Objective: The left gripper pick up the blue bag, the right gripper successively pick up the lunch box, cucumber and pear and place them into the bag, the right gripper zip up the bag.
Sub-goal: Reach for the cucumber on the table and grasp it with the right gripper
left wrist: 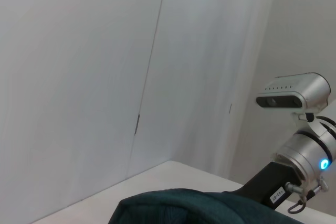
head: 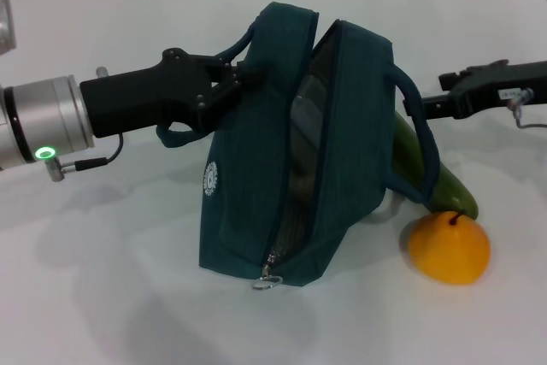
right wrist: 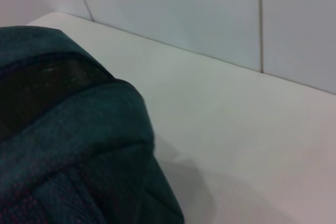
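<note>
The left gripper [head: 242,75], a black jointed two-finger claw on a black forearm with a silver wrist, is closed on the side fabric beside one padded rolled handle of the large dark teal-blue fabric bag [head: 248,185], holding that side up so the bag stands tilted on the white table [head: 102,297] with its long zipper undone and its mouth gaping. The silver ring pull [head: 267,278] sits at the low end of the zipper, near the table. The right gripper [head: 427,107], a black claw with a white label and wire loop, is just beside the bag's other handle; its fingers are partly open. The long, smooth dark green cucumber [head: 440,179] lies on the table behind the bag, and the squat orange-yellow pear [head: 449,247] sits just beside it, both outside the bag. The lunch box is not visible; whether it lies inside the bag cannot be told. Judging from this, lifting the bag is done, while the cucumber, the pear and zipping remain.
</note>
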Robot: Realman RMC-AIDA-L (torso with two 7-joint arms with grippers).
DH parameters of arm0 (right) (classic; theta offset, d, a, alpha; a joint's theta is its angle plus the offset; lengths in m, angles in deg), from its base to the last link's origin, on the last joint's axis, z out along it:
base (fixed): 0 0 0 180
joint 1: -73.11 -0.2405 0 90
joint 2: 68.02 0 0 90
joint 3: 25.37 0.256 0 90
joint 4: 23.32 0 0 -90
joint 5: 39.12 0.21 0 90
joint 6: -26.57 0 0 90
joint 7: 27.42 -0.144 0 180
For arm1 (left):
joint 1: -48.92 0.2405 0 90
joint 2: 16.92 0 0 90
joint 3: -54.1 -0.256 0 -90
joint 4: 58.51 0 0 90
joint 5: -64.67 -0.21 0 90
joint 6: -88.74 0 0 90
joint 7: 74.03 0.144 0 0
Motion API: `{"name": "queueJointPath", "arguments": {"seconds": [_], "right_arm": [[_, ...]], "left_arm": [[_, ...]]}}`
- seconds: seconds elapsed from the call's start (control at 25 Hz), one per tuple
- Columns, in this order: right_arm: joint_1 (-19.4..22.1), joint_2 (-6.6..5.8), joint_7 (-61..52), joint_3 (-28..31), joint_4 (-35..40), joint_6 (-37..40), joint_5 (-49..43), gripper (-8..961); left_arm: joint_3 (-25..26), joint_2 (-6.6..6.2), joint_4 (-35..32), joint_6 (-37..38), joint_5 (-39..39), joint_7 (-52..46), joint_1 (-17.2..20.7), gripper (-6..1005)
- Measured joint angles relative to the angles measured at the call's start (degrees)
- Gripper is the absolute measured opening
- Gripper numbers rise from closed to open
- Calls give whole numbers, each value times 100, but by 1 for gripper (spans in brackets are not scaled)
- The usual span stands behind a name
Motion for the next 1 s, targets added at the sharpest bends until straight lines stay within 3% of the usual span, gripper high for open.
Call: {"name": "queueJointPath", "arguments": {"seconds": [0.28, 1.0], "right_arm": [[-365, -11, -337, -93, -19, 183, -345, 823], [-770, 45, -566, -327, -940, 141, -569, 803]], "left_arm": [[8, -6, -4, -118, 4, -25, -6, 35], [-2, 10, 29, -132, 49, -25, -119, 35]]}}
